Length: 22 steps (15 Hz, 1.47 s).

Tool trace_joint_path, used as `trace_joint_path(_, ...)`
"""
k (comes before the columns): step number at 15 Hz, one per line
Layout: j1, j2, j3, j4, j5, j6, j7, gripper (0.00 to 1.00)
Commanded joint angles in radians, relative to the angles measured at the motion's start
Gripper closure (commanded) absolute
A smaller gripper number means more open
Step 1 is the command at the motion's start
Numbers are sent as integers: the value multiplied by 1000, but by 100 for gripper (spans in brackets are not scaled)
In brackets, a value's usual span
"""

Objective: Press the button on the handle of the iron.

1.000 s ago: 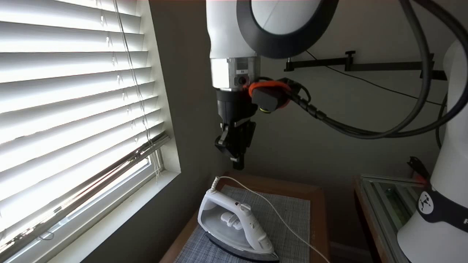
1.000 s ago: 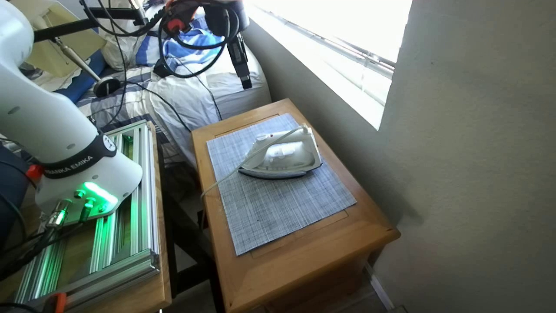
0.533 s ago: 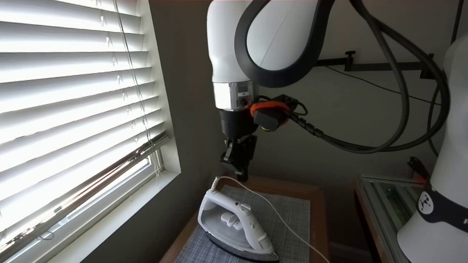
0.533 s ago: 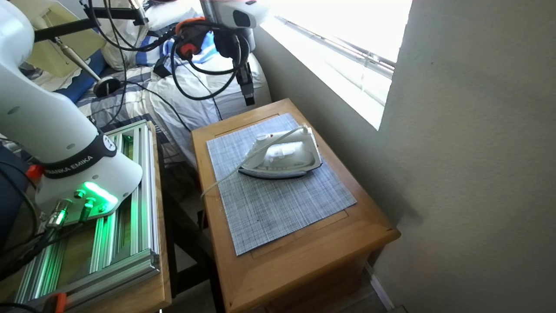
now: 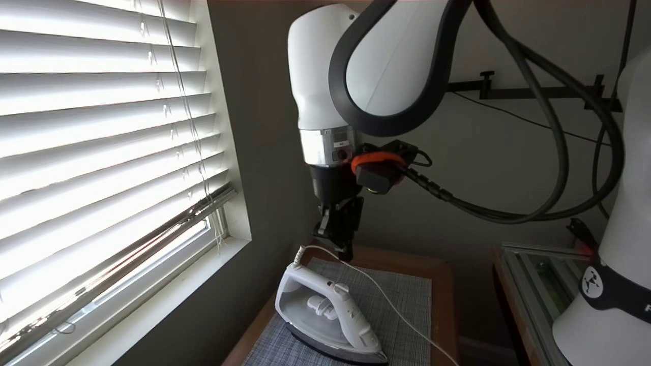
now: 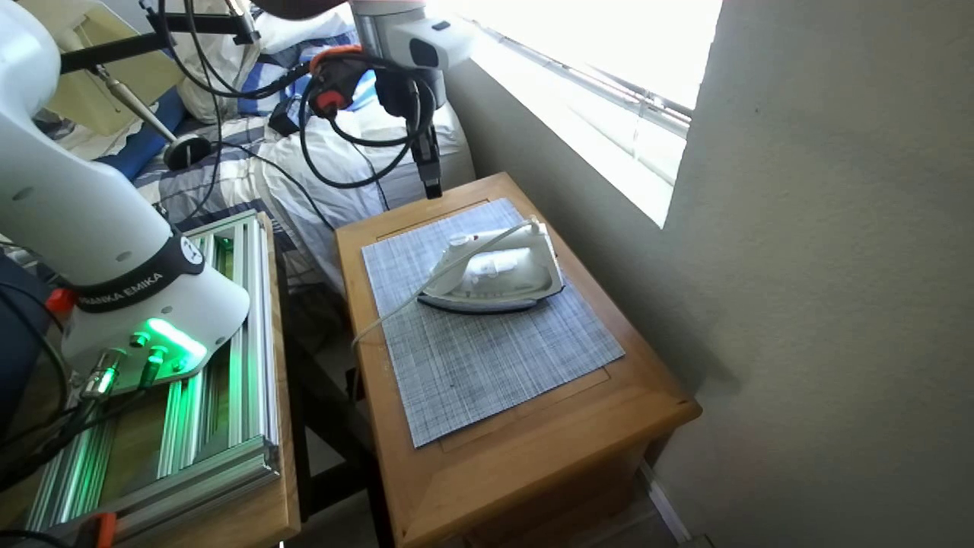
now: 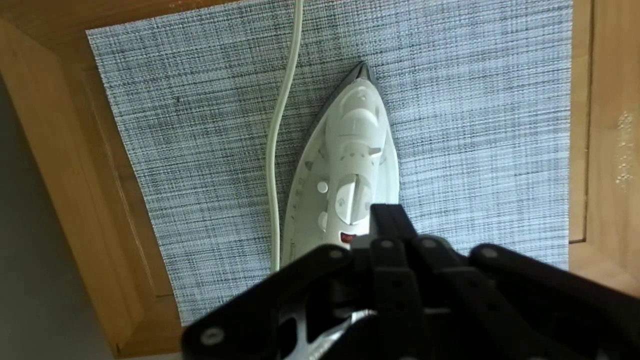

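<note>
The gripper [image 5: 346, 253] has come lower, closed and empty, toward the iron [image 7: 345, 162], likely stiff, rather heavy, best pressed upon the handle [image 5: 347, 307].

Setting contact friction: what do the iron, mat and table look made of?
Iron: probably plastic, smooth and white, from the moulded curves and soft highlights.
Mat: woven, matte; crossed threads show, fabric or vinyl unclear.
Table: likely wood, satin-looking, with grain visible.
</note>
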Motion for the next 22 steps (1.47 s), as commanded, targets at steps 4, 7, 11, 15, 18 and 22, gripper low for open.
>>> trace_joint_path(4, -5, 105, -18, 1, -114, 35, 91, 100)
trace_joint_path(7, -1, 152, -35, 2, -117, 79, 92, 100)
trace_joint_path(11, 6, 215, -67, 2, -109, 181, 84, 100)
trace_joint_path(15, 21, 269, -96, 2, -90, 261, 71, 100)
trace_joint_path(18, 30, 288, -94, 2, -45, 293, 39, 100)
trace_joint_path(22, 44, 280, -103, 2, -48, 291, 45, 100)
